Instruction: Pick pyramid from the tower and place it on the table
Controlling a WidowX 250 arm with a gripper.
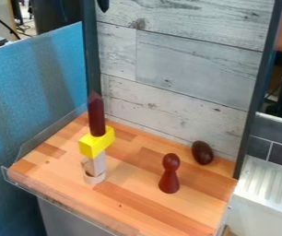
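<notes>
With the pyramid (pixel 95 107) upright atop the tower's yellow block (pixel 96 144), the pick appears to be still ahead, and the gripper (pixel 103 6), whose grasp, clenched or released, cannot be told, needs to be lowered carefully around its dark red sides

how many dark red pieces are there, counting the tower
3: the pointed piece standing on the yellow block of the tower, the pawn-shaped figure right of it, and the egg-shaped piece near the back wall. A small one could hide behind the tower.
</notes>
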